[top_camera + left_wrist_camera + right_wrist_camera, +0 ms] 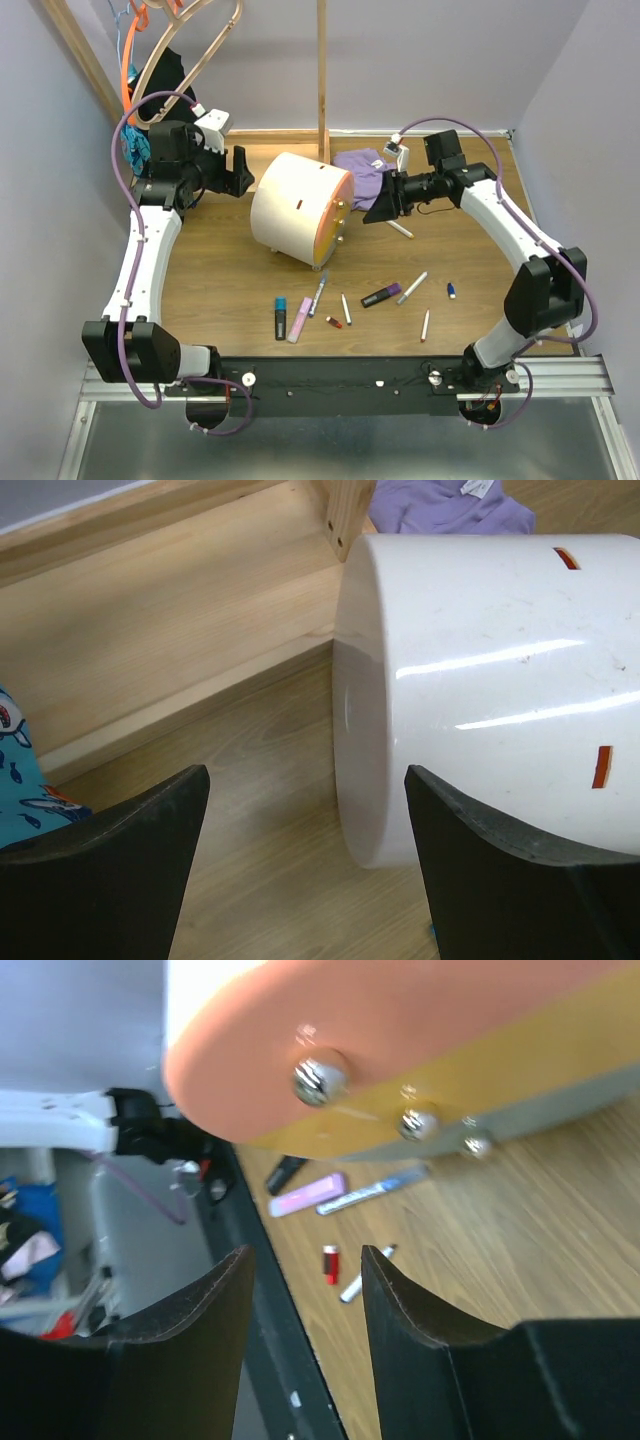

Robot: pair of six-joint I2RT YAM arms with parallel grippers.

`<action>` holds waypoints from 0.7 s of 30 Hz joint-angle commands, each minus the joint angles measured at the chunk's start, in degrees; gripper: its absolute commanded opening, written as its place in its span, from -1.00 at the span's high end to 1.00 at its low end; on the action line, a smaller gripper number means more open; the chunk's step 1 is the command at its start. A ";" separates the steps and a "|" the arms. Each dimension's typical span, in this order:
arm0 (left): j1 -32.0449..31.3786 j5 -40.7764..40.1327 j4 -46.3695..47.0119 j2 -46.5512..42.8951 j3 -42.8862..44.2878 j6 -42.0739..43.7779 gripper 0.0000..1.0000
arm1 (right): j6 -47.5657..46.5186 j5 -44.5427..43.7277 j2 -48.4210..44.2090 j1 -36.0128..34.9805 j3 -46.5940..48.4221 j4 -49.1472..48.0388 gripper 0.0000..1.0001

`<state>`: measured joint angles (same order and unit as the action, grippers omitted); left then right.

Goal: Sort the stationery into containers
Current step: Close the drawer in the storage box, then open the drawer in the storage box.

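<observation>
Directly between left jaws and right jaws, cream drum [290, 205].

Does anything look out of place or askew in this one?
The cream drum seems to lie on its side, its orange face and metal studs pointing sideways toward the right end effector. The pens and markers lie scattered loose near the front table edge, none visibly inside it.

Wood table [215, 275]: drum [295, 205] on its side, centre-back; purple cloth [362, 165] just beside it, to the right; pens + markers [300, 320] scattered nr front edge.
</observation>
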<state>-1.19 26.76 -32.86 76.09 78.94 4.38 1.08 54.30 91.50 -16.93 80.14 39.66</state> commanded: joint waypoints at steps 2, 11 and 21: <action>-0.04 -0.40 -3.26 1.34 2.71 2.47 -0.76 | 2.34 13.81 6.66 -0.12 8.00 -4.59 -0.14; -0.04 5.40 -4.14 1.16 2.36 3.09 -0.75 | 4.01 14.96 14.48 -0.12 13.90 -3.27 -0.18; -0.22 8.66 -3.70 1.69 0.96 2.39 -0.75 | 6.48 13.02 17.04 -0.91 15.66 -5.29 -0.19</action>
<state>-1.21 32.29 -36.18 77.38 80.23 6.66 5.76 66.59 107.13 -17.10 92.86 36.27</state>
